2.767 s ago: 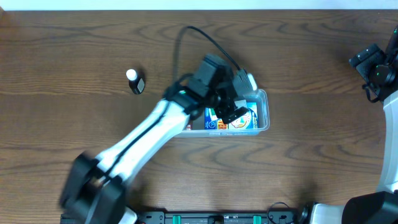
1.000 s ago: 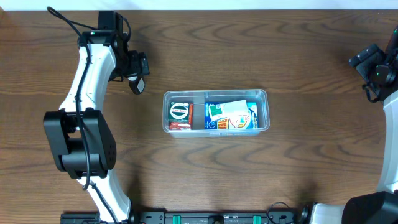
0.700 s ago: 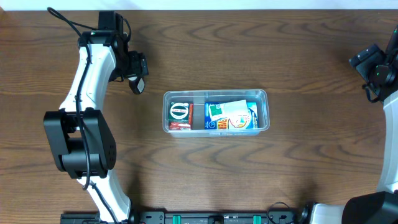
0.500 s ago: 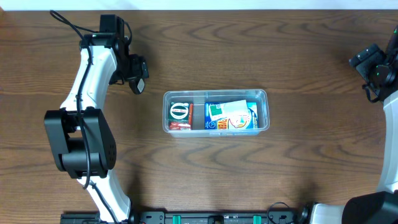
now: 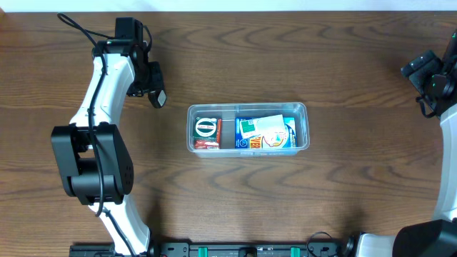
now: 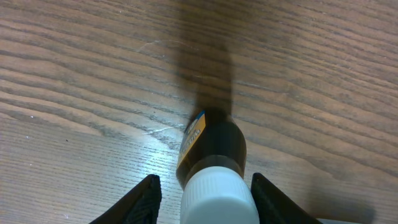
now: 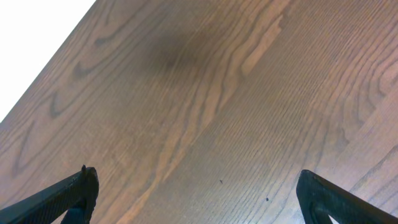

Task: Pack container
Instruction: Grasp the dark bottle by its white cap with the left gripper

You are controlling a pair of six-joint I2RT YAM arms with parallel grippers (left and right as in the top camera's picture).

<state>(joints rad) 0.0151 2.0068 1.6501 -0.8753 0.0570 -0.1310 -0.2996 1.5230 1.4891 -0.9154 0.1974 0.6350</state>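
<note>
1. Step in hand, as I read it: picking up a loose item. The left claw (image 6: 205, 198) is spread, one finger on each side of the white cap of a small dark bottle (image 6: 211, 146), and is not pinching it yet.
2. I can't tell whether the bottle stands upright or lies on its side.
3. The clear rectangular plastic container (image 5: 214, 107) sits mid-surface, well apart from the bottle and to its right. It already holds a green-and-white round-logo packet (image 5: 206, 128) and blue printed packets (image 5: 265, 133).
4. Next move calls for: close on the cap or neck, lift clear, carry it across and drop it in. The only free room looks like the narrow gap between the packets.
5. The right claw (image 7: 198, 186) is spread wide and empty, parked over bare brown wooden surface (image 5: 343, 193) at the far right edge.
6. Nothing blocks the path.
</note>
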